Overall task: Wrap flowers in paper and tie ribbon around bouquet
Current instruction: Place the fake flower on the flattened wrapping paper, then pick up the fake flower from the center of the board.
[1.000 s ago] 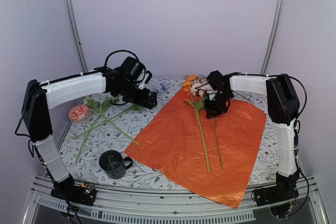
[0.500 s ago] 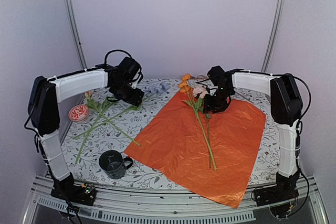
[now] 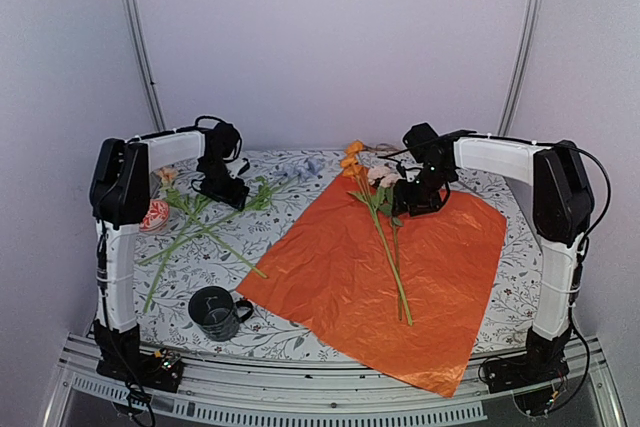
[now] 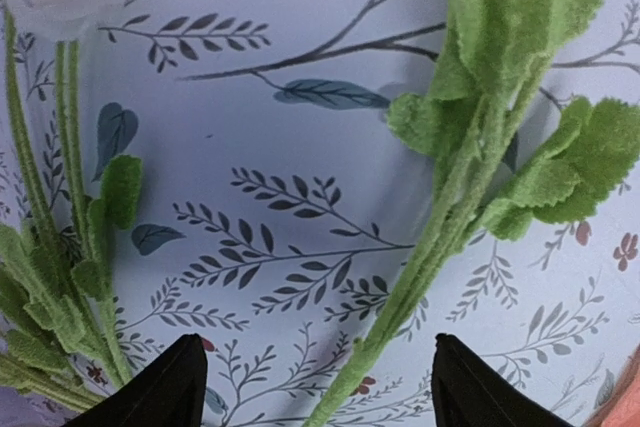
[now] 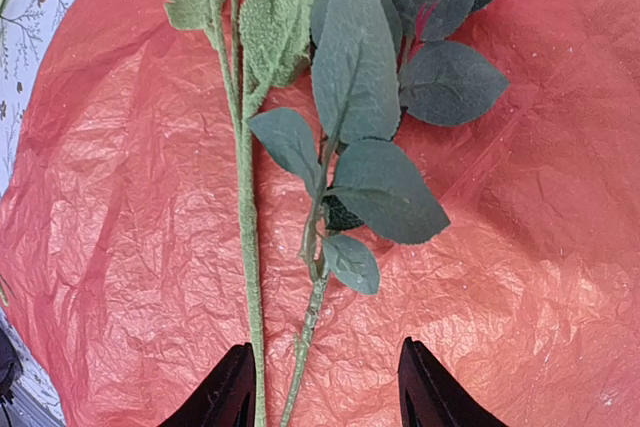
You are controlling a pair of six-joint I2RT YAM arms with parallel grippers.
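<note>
Flowers point(image 3: 386, 234) now loose on paper point(image 3: 462, 259)

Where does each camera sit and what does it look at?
Top camera: above, behind the arms, looking down at the table; both arms show.
Left wrist: looks down at flowers on the table; left gripper fingertips show.
Right wrist: looks down at more flowers on the paper; right gripper fingertips show.
Top and right wrist share the paper.
</note>
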